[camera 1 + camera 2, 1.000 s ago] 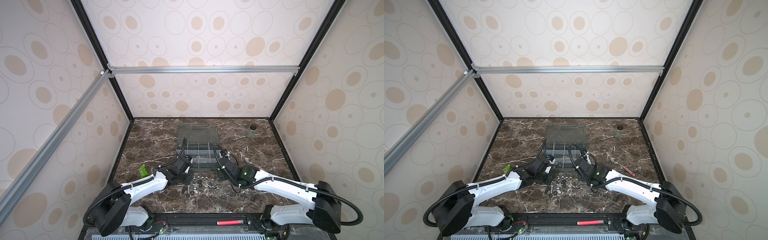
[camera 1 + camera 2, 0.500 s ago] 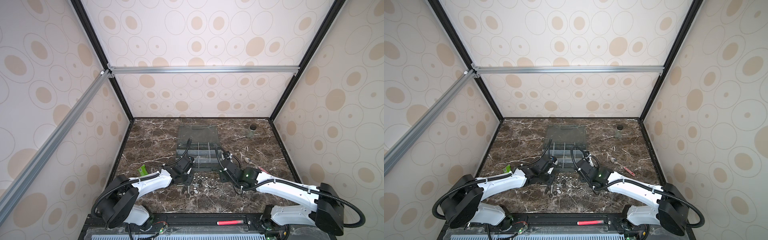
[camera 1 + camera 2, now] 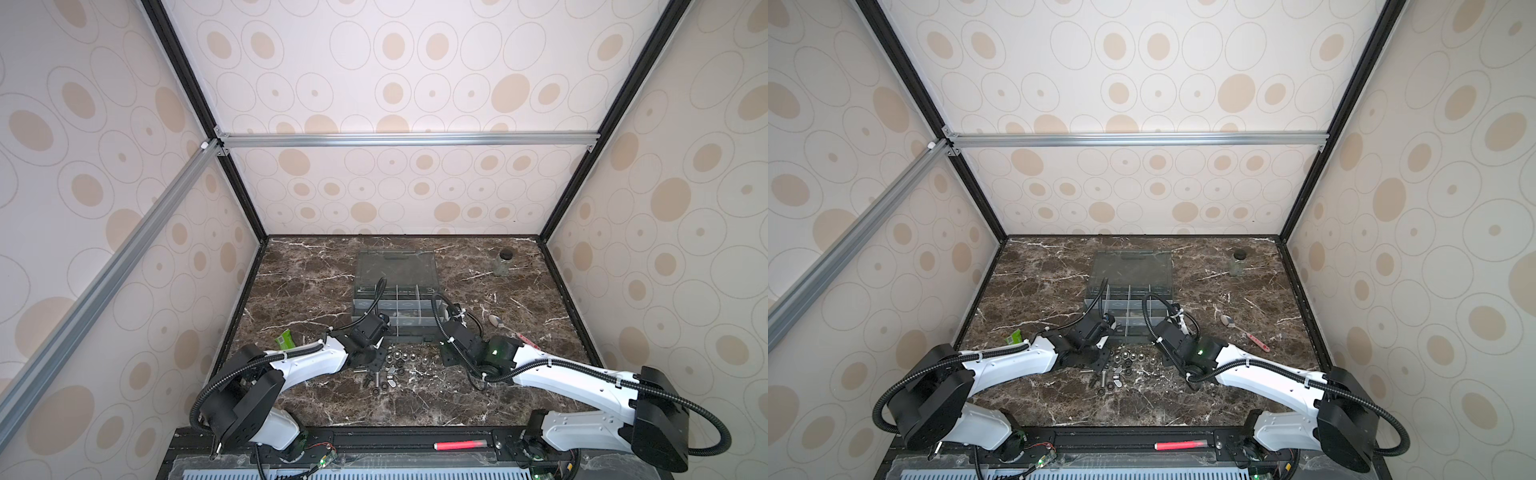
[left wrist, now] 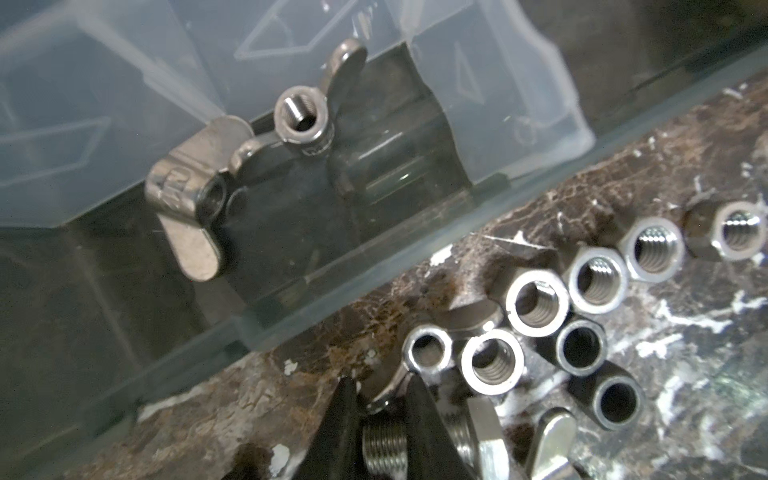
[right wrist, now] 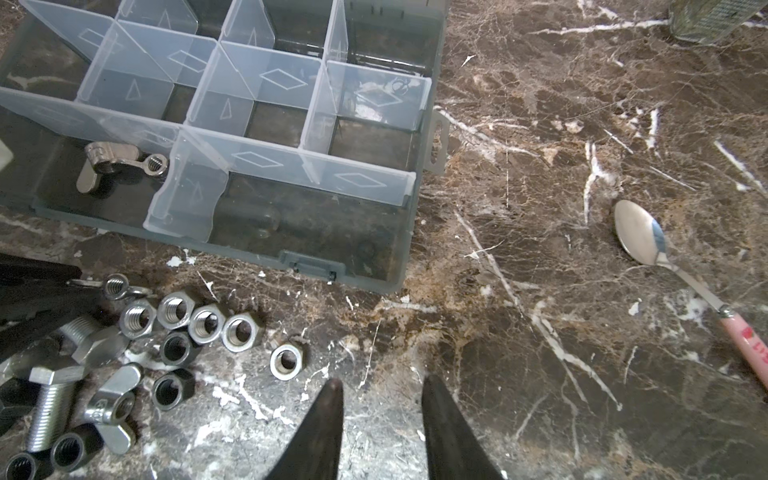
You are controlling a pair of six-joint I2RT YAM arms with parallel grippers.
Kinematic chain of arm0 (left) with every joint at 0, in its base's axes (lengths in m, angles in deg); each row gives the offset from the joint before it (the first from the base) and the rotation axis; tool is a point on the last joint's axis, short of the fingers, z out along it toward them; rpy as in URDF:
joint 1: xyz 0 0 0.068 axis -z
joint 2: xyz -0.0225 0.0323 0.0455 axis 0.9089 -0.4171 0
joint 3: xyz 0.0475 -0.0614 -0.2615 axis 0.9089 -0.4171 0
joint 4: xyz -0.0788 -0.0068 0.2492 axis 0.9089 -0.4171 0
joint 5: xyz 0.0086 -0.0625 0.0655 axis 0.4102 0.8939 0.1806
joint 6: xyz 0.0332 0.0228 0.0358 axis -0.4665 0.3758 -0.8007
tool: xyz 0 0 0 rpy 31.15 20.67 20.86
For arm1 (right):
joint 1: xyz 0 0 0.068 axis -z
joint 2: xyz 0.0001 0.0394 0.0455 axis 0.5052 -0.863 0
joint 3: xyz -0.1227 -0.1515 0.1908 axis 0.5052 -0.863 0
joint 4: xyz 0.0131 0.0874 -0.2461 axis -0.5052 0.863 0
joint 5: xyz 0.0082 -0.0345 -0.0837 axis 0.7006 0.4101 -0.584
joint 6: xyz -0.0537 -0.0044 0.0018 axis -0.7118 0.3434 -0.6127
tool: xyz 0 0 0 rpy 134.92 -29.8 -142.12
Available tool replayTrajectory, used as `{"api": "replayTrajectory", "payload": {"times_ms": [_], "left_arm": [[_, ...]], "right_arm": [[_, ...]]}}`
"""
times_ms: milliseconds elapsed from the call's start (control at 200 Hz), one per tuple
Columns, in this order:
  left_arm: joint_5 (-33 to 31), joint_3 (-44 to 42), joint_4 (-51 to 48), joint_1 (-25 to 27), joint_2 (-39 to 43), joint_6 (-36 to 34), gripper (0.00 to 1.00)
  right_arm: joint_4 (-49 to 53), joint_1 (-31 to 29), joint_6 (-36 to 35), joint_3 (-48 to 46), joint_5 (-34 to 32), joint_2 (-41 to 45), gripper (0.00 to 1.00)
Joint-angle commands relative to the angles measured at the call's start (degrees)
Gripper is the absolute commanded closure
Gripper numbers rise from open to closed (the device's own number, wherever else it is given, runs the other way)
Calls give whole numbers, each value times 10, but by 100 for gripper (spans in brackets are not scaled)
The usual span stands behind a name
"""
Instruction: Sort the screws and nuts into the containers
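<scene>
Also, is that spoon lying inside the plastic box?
No, the spoon lies on the marble table, well apart from the organizer box.

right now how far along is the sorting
Done: two wing nuts lie in one front compartment of the organizer. In hand: the left gripper straddles another wing nut; the right gripper is empty. Left: the hex nuts and screws on the table.

I'm looking into a lab test booth: spotted panel walls point(image 3: 395, 62) in black framing point(image 3: 178, 70), an aluminium crossbar point(image 3: 407, 139), a marble-patterned bench point(image 3: 415, 407), and two white arms point(image 3: 307, 362) mounted along its front rail point(image 3: 395, 436)
</scene>
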Motion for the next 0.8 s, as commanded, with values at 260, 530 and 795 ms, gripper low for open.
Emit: {"api": "replayTrajectory", "payload": {"times_ms": [260,530,795], "left_arm": [[-28,22,-20,6,0,-20,74],[-29,34,-19,6,3,-39,68],[-18,40,-12,6,-25,-40,70]], "right_arm": [[3,3,15,-9,-9,8,65],[3,3,15,-8,-9,6,64],[2,4,19,-8,-7,1,64]]}}
